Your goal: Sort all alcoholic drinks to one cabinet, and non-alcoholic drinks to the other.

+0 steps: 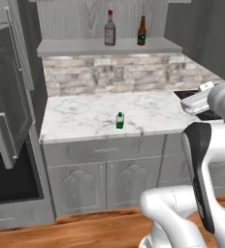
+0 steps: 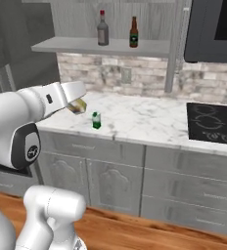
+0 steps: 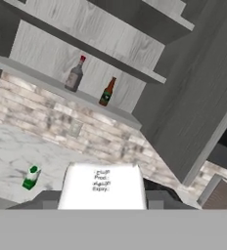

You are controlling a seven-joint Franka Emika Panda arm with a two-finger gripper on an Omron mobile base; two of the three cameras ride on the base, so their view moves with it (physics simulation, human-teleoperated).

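A cream-yellow carton (image 3: 102, 188) with small print on its face sits between my gripper's (image 3: 103, 201) fingers, and the gripper is shut on it. From the right base camera the gripper (image 2: 79, 105) hangs above the counter's left part with the carton (image 2: 79, 106) in it. Just beyond it, a green and white carton (image 2: 96, 120) (image 1: 120, 120) (image 3: 31, 177) stands upright on the marble counter. On the wide cabinet's long grey shelf (image 1: 85, 47) (image 2: 71, 46) stand a clear bottle with a red cap (image 1: 109, 30) (image 2: 102, 29) (image 3: 75, 74) and a brown bottle with a green label (image 1: 141, 31) (image 2: 133, 32) (image 3: 107, 93).
On the left, the tall unit has a black oven (image 1: 8, 174) and an open grey door (image 1: 10, 101) that swings out toward the counter. A black cooktop (image 2: 213, 123) lies at the counter's right end under a dark appliance (image 2: 213, 29). Stone backsplash runs behind.
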